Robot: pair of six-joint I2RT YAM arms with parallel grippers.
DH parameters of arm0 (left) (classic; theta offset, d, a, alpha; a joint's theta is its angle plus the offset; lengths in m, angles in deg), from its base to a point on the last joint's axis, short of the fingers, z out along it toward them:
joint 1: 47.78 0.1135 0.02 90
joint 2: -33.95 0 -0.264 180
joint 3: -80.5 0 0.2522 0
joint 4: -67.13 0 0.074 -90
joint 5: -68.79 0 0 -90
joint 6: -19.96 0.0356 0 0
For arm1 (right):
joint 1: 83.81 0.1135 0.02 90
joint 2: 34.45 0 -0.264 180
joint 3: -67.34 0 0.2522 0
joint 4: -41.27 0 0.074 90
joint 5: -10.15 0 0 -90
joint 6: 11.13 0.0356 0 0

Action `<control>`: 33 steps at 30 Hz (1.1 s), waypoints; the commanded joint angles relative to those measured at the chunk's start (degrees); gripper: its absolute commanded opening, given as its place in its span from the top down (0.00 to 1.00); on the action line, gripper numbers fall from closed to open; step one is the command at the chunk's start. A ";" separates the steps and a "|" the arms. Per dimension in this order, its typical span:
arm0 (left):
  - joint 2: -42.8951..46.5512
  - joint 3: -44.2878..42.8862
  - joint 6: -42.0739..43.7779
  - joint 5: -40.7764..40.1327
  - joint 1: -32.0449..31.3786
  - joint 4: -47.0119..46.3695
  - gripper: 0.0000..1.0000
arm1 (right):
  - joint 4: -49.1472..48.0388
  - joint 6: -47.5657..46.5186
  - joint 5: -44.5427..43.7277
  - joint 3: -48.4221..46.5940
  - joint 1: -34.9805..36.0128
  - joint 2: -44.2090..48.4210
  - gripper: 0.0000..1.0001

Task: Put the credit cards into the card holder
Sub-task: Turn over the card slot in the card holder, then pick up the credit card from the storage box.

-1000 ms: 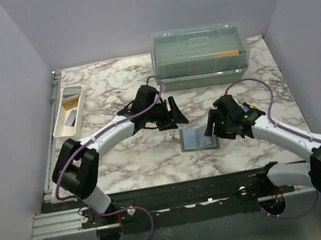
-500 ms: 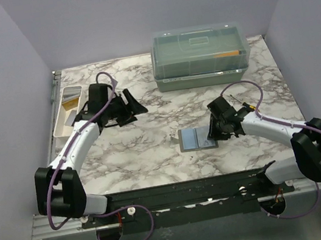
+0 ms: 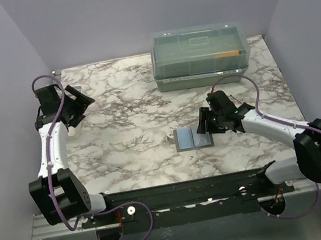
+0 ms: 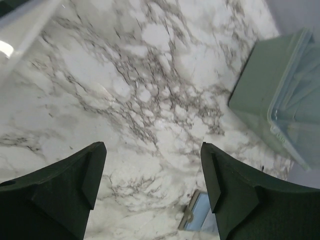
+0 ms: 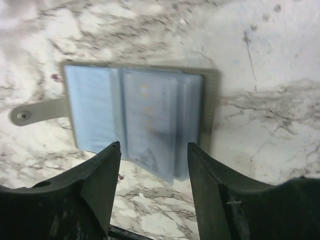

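Observation:
The card holder (image 3: 193, 138) lies open on the marble, grey-olive outside and blue-grey sleeves inside. In the right wrist view the card holder (image 5: 140, 112) lies flat with its strap tab to the left. My right gripper (image 3: 203, 126) is open and empty just above the holder's right half, its fingertips (image 5: 107, 165) at the holder's near edge. My left gripper (image 3: 82, 99) is open and empty at the far left of the table, and it (image 4: 151, 147) looks down on bare marble. Loose credit cards lie in the white tray, by my left gripper.
A big clear lidded box (image 3: 201, 54) stands at the back right and also shows in the left wrist view (image 4: 287, 95). The white tray's edge (image 4: 22, 27) shows at the top left of the left wrist view; my left arm covers it in the top view.
My left arm has swung from the table's middle to the far left, over the white tray. My right gripper has shifted slightly left over the card holder. The holder has hardly moved.

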 commanded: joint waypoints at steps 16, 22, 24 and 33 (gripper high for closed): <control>-26.07 -9.21 -28.95 -26.38 5.36 -34.46 0.13 | -4.96 -8.26 4.92 -2.47 -5.34 1.17 0.33; -32.34 -12.01 -33.11 -25.85 5.89 -33.31 0.12 | -4.70 -7.97 4.65 -1.97 -5.41 1.19 0.33; -34.14 -12.59 -35.93 -24.00 6.41 -31.85 0.11 | -4.37 -8.05 4.40 -1.97 -5.43 1.01 0.33; -36.40 -11.30 -40.35 -25.89 6.50 -30.45 0.09 | -4.30 -8.24 4.49 -1.66 -5.41 1.24 0.33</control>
